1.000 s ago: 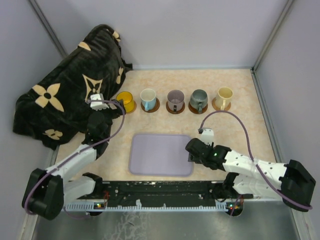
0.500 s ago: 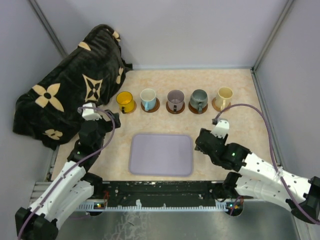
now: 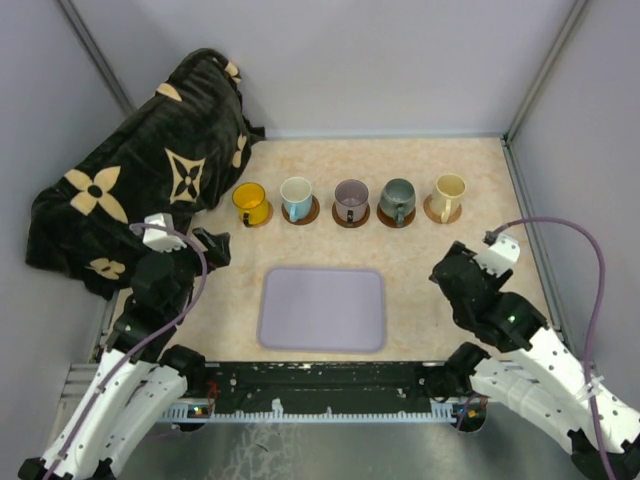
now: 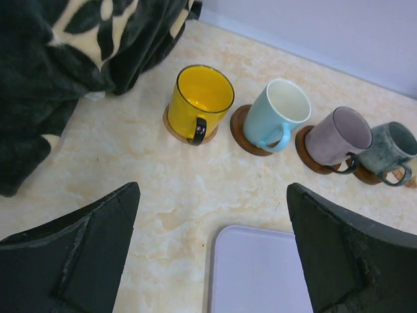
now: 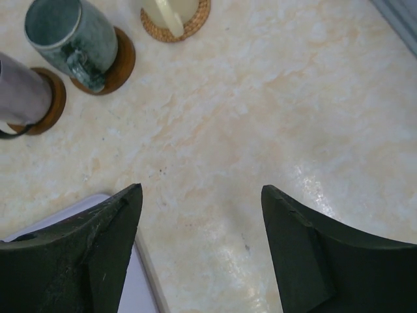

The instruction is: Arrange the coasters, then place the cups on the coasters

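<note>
Several cups stand in a row at the back, each on a round coaster: yellow (image 3: 250, 203), white and blue (image 3: 296, 197), mauve (image 3: 351, 200), dark grey-green (image 3: 397, 200) and cream (image 3: 449, 193). In the left wrist view the yellow cup (image 4: 201, 98) hides most of its tan coaster (image 4: 171, 124). The blue cup (image 4: 280, 114) sits on a dark coaster (image 4: 242, 127). My left gripper (image 3: 207, 247) (image 4: 213, 189) hangs open and empty, well short of the row. My right gripper (image 3: 455, 268) (image 5: 201, 189) is open over bare table, nothing between its fingers.
A lavender tray (image 3: 320, 308) lies between the arms, its corner showing in both wrist views (image 4: 260, 274) (image 5: 138, 291). A black patterned blanket (image 3: 130, 170) is heaped at the left. Walls close the table at the back and sides.
The left arm has drawn back toward the near edge. The left gripper has left the yellow cup. The right has swung right, off the tray's edge, and its jaws have widened.
</note>
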Action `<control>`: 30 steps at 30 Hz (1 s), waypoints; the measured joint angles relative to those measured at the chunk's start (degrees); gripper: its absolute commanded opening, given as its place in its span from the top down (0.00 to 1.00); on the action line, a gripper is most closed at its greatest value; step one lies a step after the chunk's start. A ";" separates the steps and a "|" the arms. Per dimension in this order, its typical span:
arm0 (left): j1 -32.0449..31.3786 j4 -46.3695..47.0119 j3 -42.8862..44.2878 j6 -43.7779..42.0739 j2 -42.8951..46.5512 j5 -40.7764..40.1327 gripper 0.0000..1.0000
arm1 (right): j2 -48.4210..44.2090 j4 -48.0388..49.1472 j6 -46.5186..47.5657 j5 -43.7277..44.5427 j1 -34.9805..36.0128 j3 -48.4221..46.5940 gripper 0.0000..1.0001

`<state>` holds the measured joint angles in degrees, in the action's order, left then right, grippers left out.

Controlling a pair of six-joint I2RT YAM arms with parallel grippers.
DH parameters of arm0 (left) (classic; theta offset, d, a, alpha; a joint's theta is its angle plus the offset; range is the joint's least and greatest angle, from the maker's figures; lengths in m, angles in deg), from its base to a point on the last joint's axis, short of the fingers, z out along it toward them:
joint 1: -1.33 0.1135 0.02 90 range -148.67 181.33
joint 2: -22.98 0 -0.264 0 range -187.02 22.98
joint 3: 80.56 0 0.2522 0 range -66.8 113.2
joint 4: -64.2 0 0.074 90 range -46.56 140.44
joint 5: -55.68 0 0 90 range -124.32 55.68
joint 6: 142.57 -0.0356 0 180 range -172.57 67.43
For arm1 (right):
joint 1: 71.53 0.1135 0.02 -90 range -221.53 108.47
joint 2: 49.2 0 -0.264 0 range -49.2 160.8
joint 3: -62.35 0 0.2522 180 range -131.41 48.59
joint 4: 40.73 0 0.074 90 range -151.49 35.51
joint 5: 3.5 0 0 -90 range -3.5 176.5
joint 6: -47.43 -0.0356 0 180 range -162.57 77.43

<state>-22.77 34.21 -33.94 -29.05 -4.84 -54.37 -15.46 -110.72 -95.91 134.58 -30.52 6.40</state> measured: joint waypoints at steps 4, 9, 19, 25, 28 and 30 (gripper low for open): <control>-0.02 -2.60 2.67 -0.46 1.92 -1.16 0.00 | -1.73 -4.20 -1.97 4.90 0.00 -3.56 0.20; -0.02 -6.58 4.94 -0.55 1.51 -1.18 0.00 | -4.90 -8.98 -3.28 9.31 -0.04 -7.52 0.01; -0.02 -10.49 8.07 -3.72 2.78 -1.51 0.00 | -11.74 -13.73 -3.41 13.92 -0.04 -11.54 0.01; -0.02 -10.45 8.04 -4.57 6.47 -2.95 0.00 | -12.81 -13.66 -2.21 15.32 -0.04 -11.54 0.01; -0.02 -10.45 8.04 -4.92 6.86 -3.74 0.00 | -12.81 -13.27 -1.53 15.65 -0.04 -11.54 0.01; -0.02 -10.45 8.04 -4.94 6.93 -4.04 0.00 | -12.81 -13.00 -1.03 15.78 -0.04 -11.54 0.01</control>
<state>-22.79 23.77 -25.90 -33.98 2.09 -58.42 -28.27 -123.73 -96.94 150.36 -30.56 -5.14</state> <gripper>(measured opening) 0.998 0.987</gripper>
